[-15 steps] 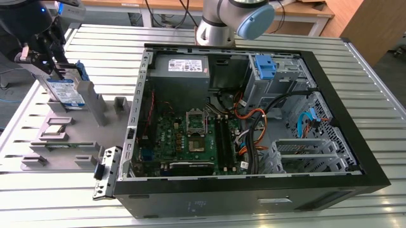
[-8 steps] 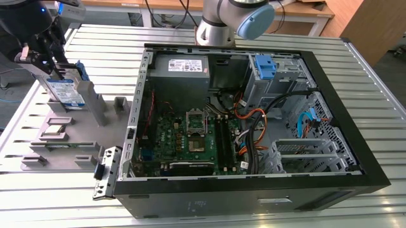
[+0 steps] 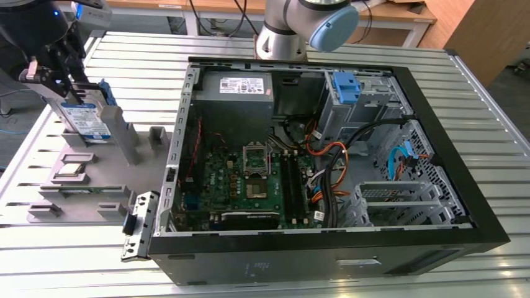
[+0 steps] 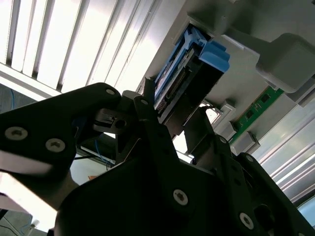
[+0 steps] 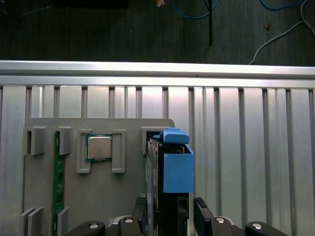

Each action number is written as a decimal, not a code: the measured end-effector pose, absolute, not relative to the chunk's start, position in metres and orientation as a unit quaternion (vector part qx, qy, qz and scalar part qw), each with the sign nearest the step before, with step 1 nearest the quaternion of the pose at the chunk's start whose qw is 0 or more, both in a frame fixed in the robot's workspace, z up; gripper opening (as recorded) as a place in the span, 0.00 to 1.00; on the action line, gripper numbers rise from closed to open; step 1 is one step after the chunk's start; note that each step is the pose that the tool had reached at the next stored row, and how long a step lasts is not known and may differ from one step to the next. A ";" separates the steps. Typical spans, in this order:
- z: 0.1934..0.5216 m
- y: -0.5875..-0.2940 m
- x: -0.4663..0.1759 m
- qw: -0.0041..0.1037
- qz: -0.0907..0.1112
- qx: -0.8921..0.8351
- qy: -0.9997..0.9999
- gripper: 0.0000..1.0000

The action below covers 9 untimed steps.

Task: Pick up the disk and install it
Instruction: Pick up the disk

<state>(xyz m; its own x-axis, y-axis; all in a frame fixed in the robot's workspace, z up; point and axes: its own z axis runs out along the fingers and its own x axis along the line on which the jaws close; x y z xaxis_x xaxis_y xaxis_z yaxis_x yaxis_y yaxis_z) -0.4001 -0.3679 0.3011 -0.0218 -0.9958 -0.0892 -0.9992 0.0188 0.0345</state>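
The disk [image 3: 85, 119], silver with a blue-and-white label and a blue caddy, stands upright between the still-open, closing fingers of the pincer [image 3: 71, 94], its lower end seated in the grey holder [image 3: 116, 177] beneath the pincer.

An open computer case [image 3: 488, 236] lies on its side on the slatted metal counter [image 3: 348, 49]. Inside it are a green motherboard [image 3: 248, 180], a grey power supply [image 3: 240, 93] with a white label, a bare blue bracket [image 3: 346, 87] in the drive bay, orange cables [image 3: 319, 149] and a blue cable [image 3: 396, 158]. Just beside the case, at the exterior view's left, sits a grey holder [image 5: 44, 125]. It carries a processor chip [image 5: 100, 147] between two ribs and a green strip [image 5: 59, 182], probably a memory module, on edge in a slot near it. A perforated metal piece [image 3: 139, 226] leans at the case's corner.
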 end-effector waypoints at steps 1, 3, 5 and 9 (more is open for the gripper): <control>0.301 -0.368 -0.400 0.020 0.044 -0.699 0.713 0.51; 0.301 -0.368 -0.400 0.020 0.044 -0.699 0.713 0.51; 0.301 -0.368 -0.400 0.020 0.044 -0.699 0.713 0.43; 0.301 -0.368 -0.400 0.020 0.044 -0.699 0.713 0.35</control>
